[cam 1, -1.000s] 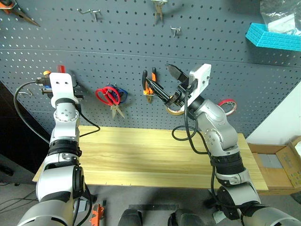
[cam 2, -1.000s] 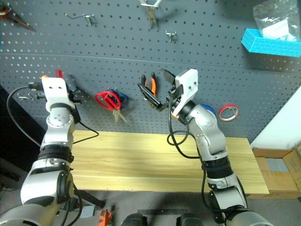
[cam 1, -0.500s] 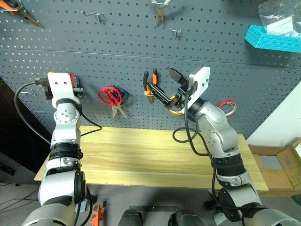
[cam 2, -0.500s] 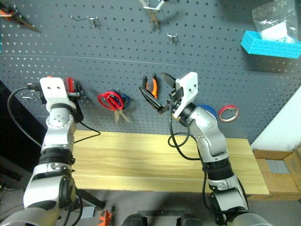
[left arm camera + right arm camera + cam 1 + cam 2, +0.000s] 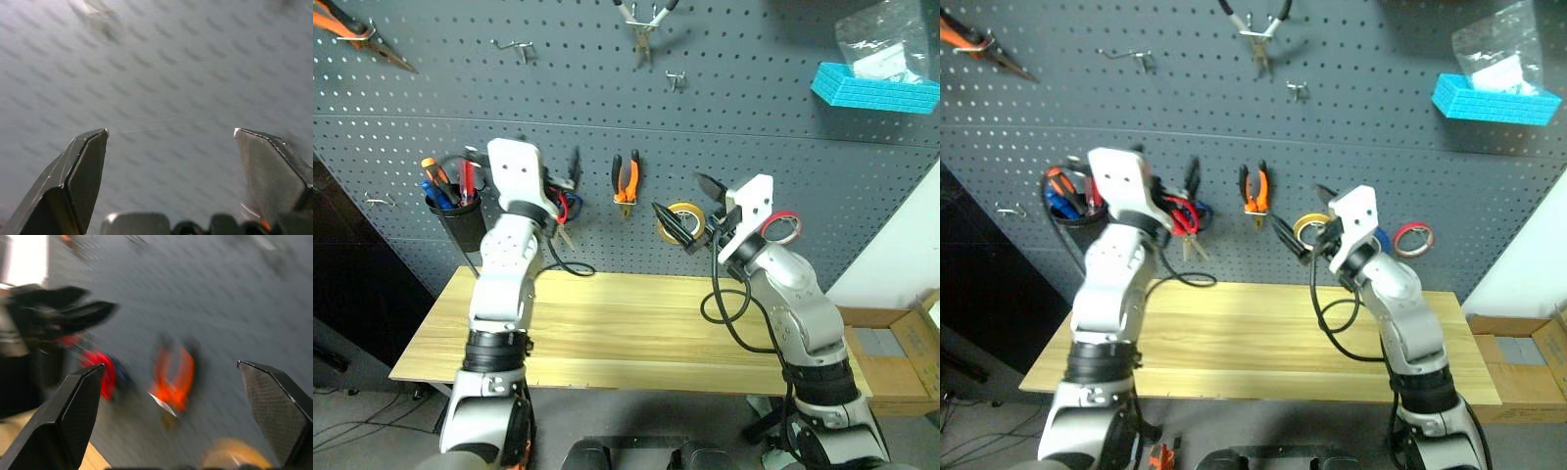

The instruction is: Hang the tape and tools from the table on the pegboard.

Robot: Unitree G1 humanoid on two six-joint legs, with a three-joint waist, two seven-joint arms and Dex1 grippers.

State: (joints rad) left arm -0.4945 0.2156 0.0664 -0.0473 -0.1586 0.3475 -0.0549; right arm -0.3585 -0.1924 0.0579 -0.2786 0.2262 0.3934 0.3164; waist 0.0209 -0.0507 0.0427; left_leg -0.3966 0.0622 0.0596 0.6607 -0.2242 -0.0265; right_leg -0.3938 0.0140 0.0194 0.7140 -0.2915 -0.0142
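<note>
Looking over the bench [image 5: 636, 323], you've got bare planks from end to end, so by my read the hanging is done or close to it. Your left claw [image 5: 171, 142] hangs wide open with nothing between its fingers, facing plain pegboard [image 5: 607, 98]; in the head view it sits left of centre, right in front of the red-handled scissors [image 5: 1183, 213]. Your right claw [image 5: 171, 377] is spread just as wide and empty too, right of centre in the frame, its fingers pointing toward the yellow roll [image 5: 683, 219].

Now the task's things. The pliers [image 5: 626, 181] hang dead centre on the board. The blue tape [image 5: 1383, 239] peeks out behind the right wrist, between the yellow roll and the thin red roll [image 5: 1413, 238] further right. A black cup [image 5: 453, 208] at the left holds several screwdrivers [image 5: 467, 181]; one red handle shows, though I can't say for sure it's the slim clear one.

Here's your risk: both open claws are close to the board. Swing the left arm carelessly and a finger could catch the scissors and knock them off their hook. On the right, a spread finger could hook the yellow roll, and the wrist is close enough to brush the blue tape. The cable [image 5: 570, 268] draped from the left arm onto the bench could also snag. Back straight away from the board before you lower anything.
</note>
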